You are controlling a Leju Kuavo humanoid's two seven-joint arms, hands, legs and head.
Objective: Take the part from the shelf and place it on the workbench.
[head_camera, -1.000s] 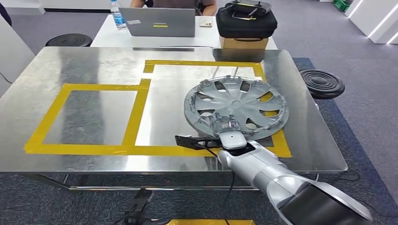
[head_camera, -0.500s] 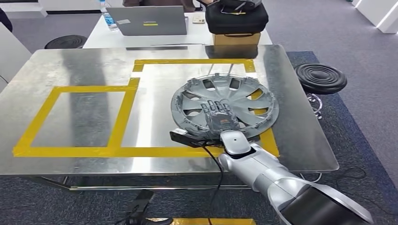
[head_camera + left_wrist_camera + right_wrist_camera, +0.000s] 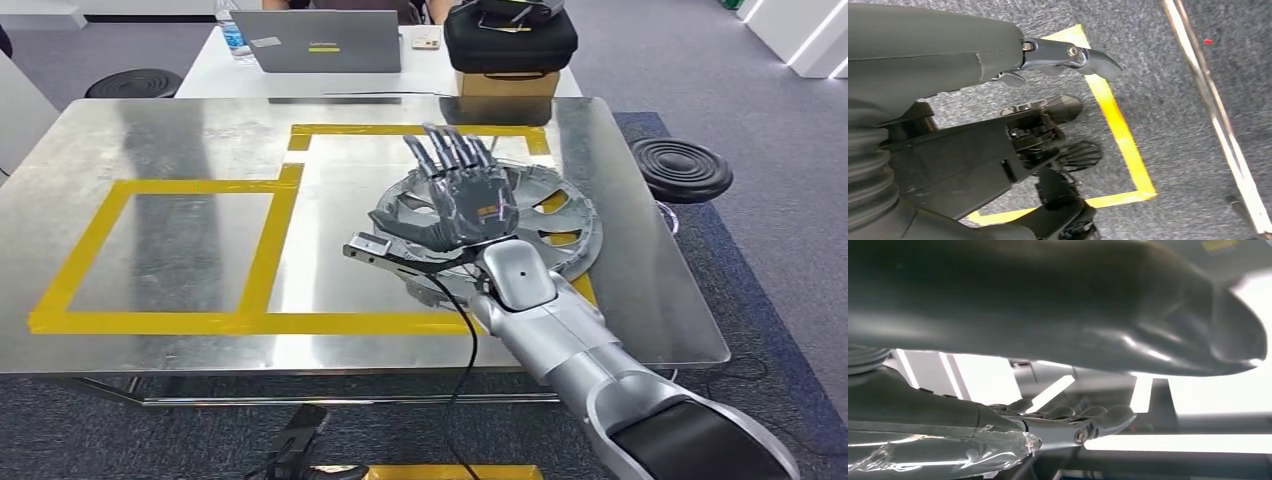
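Placement looked done: I had the right hand [image 3: 462, 198] spread and empty above the part [image 3: 553, 215] lying flat on the worktop [image 3: 180, 140] beneath it, so withdrawal seemed next.

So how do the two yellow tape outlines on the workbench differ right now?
The left tape rectangle encloses only bare metal; the right tape rectangle holds the wheel cover, with the right hand open above it. The right one reaches farther toward the laptop. Both are yellow, sharing one strip.
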